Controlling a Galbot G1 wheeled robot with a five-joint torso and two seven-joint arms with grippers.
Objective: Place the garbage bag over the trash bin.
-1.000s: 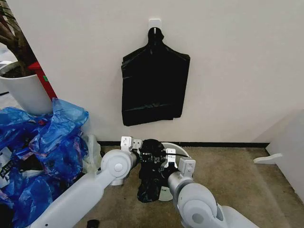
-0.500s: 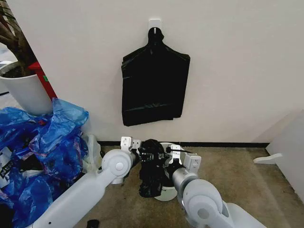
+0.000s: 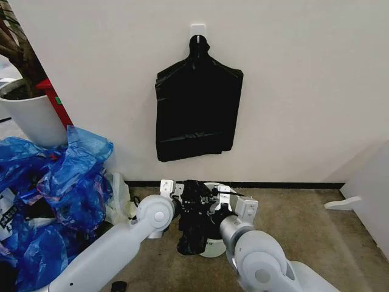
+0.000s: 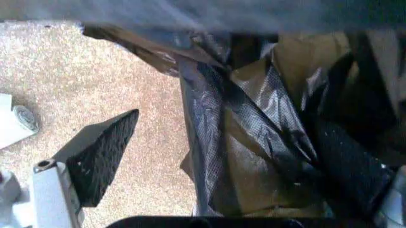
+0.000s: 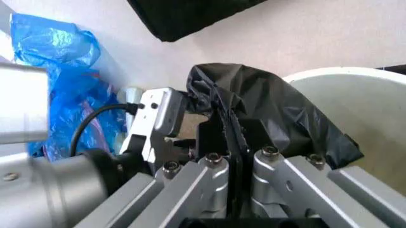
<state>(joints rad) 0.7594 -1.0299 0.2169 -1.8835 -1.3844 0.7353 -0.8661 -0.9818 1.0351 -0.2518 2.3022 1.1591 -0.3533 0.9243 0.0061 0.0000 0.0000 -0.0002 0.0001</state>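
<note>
Down at six o'clock in the head view, on the floor against the wall: the garbage bag (image 3: pixel 193 214), bunched and hanging between two claws, draped over the near-left side of the trash bin (image 3: pixel 213 245), whose cream rim peeks out at three o'clock of the black film. Left claw (image 3: pixel 180 193) pressed into the bag from nine o'clock; one dark finger (image 4: pixel 101 156) stands apart from the film in the left wrist view, and the claw stands wide open, not gripping. Right claw (image 5: pixel 229 142) clamped narrow on a fold of the bag's edge, just over the bin rim (image 5: pixel 330 76).

Since a second ago: left arm shifted a little toward three o'clock, closer over the bin; right wrist nearly still; bag hanging about as high as before between them. Likely meaning: mouth being brought over the bin opening but not yet spread around the rim. Most of the rim bare; bag tail trailing down outside the bin toward six o'clock.
</note>
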